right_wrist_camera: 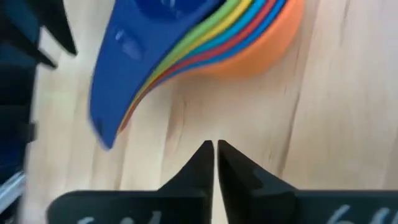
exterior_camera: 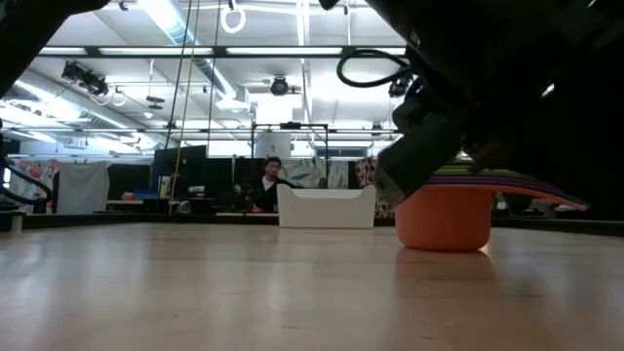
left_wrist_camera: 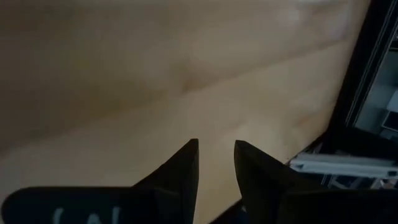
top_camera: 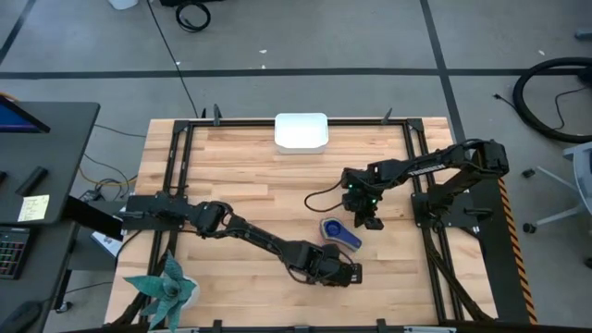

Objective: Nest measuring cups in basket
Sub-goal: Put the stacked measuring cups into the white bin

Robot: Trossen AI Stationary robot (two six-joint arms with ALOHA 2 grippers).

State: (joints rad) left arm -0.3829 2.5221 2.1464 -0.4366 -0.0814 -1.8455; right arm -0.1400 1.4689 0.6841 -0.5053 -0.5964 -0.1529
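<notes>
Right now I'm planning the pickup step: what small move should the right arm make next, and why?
Probably open the right claw and ease it toward the measuring cups. Its fingers are nearly closed and empty beside the stack, which is already nested on the table, while the basket sits apart at the far edge. The left claw holds nothing.
</notes>
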